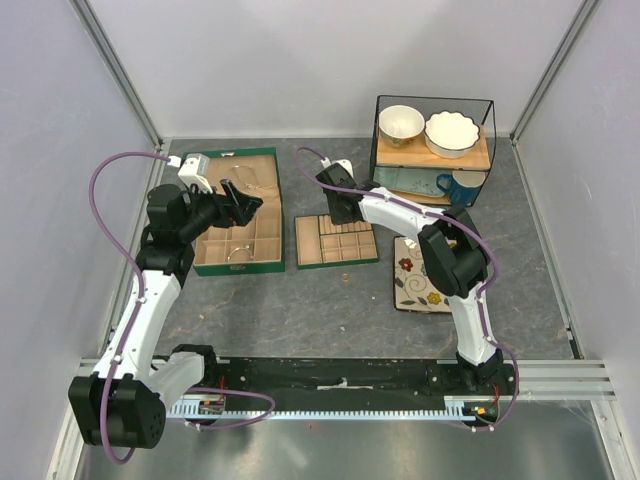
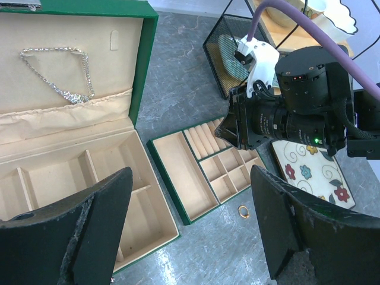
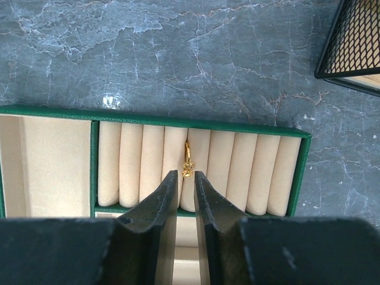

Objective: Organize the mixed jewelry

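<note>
Right pincer (image 3: pixel 183 175) narrow, tips flanking lower end of gold ring (image 3: pixel 187 159), which sits in roll slot of tray (image 3: pixel 178 122); cannot tell if pinched. Left-wrist and top views show second ring (image 2: pixel 243 211) loose on table (image 2: pixel 178 71) beside tray, and necklace (image 2: pixel 70 95) in box (image 2: pixel 144 71) lid. Left pincer (image 2: pixel 191 178) wide, empty, over box.

Green box (image 1: pixel 279 215), compartment tray (image 1: pixel 337 265), wire rack (image 1: pixel 480 155) and floral mat (image 1: pixel 412 285).

The scene is lit evenly and brightly from above. A small glare spot is seen on the table (image 3: pixel 196 53) just beyond the tray (image 3: pixel 202 123); shadows beside it are soft.
</note>
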`<state>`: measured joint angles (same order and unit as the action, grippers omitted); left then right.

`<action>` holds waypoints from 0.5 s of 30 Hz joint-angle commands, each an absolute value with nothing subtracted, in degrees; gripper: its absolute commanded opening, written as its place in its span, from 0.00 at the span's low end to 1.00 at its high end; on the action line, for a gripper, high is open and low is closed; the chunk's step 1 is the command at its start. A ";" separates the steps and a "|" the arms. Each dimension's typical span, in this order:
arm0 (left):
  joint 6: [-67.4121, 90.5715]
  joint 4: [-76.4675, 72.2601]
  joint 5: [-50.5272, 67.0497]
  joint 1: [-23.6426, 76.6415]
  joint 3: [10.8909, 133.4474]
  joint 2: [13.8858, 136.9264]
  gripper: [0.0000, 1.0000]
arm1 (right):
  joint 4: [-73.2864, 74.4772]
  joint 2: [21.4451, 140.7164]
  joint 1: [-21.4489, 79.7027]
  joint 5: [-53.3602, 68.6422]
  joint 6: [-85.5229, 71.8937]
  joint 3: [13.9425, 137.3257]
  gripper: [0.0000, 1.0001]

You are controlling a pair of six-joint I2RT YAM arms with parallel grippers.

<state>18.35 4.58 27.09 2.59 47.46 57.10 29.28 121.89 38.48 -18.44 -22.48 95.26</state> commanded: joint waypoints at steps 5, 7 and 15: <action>17.23 2.11 27.51 2.29 47.55 56.25 0.87 | 29.27 123.05 38.23 -19.42 -22.06 97.21 0.22; 17.23 2.02 27.42 2.29 47.46 56.42 0.87 | 29.27 123.22 38.14 -19.34 -22.06 97.38 0.22; 17.05 2.02 27.33 2.29 47.46 56.25 0.87 | 29.36 124.01 37.97 -19.34 -21.97 98.08 0.19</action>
<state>18.35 4.56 27.09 2.59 47.42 57.10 29.41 123.37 38.35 -18.44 -22.44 95.48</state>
